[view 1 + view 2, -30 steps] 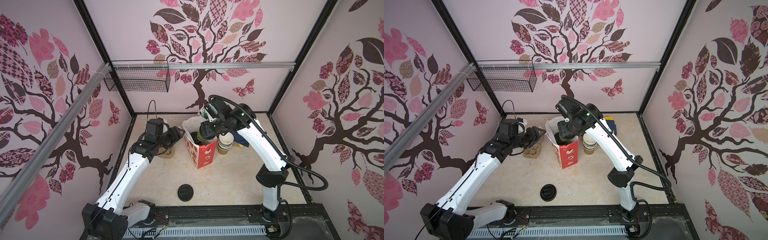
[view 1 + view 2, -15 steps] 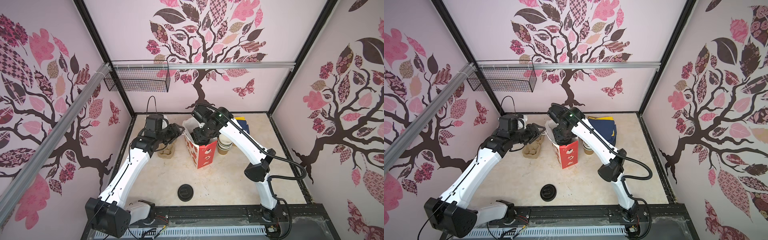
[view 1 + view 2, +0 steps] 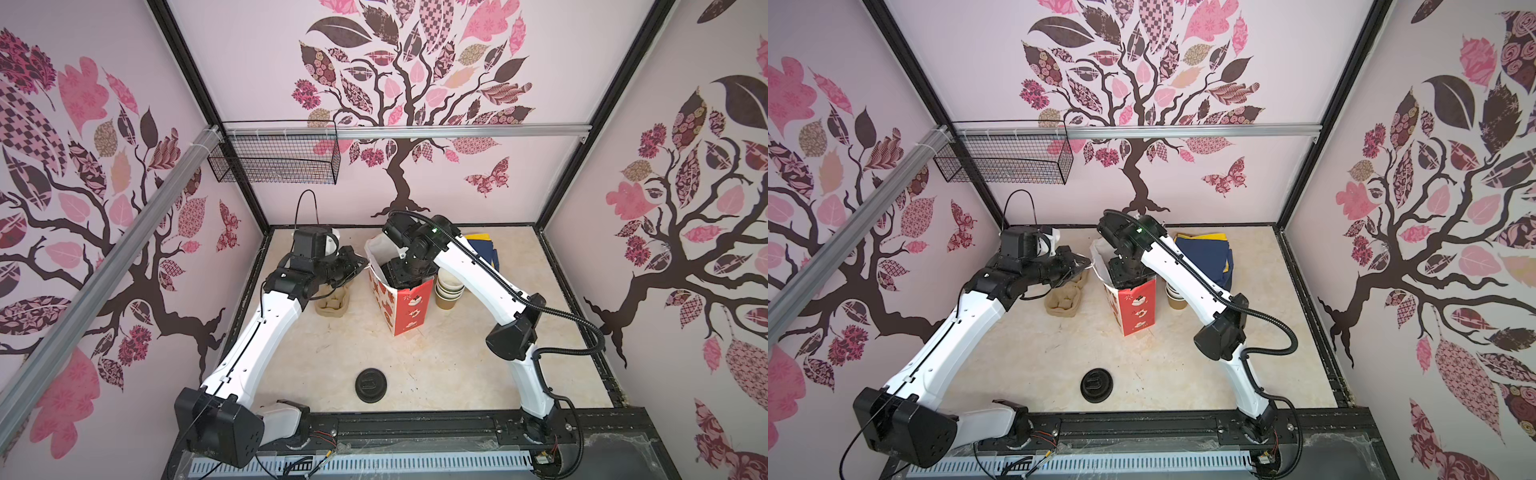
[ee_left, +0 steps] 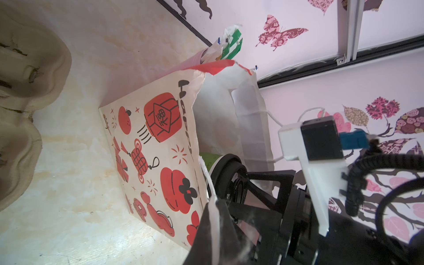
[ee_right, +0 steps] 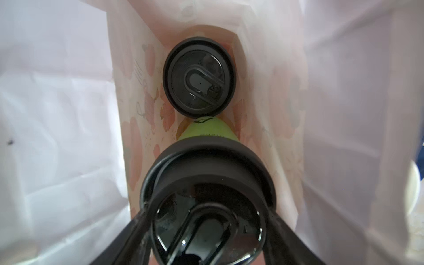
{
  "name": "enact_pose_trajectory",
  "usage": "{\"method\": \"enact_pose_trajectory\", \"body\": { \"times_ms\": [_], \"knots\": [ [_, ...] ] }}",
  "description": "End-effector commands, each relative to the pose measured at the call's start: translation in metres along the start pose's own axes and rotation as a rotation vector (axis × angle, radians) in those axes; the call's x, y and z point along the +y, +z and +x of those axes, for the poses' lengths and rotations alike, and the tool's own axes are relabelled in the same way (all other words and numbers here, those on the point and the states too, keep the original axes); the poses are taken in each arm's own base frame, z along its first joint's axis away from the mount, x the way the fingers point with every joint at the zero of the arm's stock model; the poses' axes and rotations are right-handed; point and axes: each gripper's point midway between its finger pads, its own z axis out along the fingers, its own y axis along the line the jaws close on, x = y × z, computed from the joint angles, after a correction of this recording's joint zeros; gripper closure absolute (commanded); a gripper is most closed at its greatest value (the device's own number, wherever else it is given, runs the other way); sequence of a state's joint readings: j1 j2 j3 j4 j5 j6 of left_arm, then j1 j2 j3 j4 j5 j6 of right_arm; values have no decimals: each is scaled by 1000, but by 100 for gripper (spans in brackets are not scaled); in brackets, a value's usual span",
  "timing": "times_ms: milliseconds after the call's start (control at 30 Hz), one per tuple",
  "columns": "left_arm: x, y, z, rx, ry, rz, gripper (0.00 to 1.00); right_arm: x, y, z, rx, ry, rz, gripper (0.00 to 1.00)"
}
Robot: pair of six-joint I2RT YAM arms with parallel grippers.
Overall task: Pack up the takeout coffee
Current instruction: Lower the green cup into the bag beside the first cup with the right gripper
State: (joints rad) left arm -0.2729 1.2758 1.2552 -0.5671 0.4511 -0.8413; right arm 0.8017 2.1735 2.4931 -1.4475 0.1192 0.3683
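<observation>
**One cup in my grip, one down in the bag**

In both top views I see my right gripper [image 3: 401,272] reaching into the paper bag [image 3: 409,316] at far centre, and my left gripper [image 3: 356,262] at its left rim.

Left wrist: my left gripper is clenched on that rim.

Right wrist: my right gripper grasps the held cup [image 5: 206,130] by its lid, within the bag's walls. The other cup [image 5: 198,76] stands upright deeper inside.

Right gripper [image 3: 406,272] is reaching down into the red-and-white paper bag [image 3: 409,309], left gripper [image 3: 360,263] is touching its rim, and a black lid [image 3: 371,385] is lying on the table [image 3: 457,365] up front.
</observation>
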Motion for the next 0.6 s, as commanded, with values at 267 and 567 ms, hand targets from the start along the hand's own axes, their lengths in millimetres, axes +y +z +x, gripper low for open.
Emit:
{"method": "enact_pose_trajectory", "body": {
  "times_ms": [267,567],
  "knots": [
    [-9,-11,30,15,-25,41,100,-6,-6,22,67,-27,-8,31],
    [-6,-17,43,-3,-90,37,100,-8,-12,36,95,-40,-25,31]
  ]
}}
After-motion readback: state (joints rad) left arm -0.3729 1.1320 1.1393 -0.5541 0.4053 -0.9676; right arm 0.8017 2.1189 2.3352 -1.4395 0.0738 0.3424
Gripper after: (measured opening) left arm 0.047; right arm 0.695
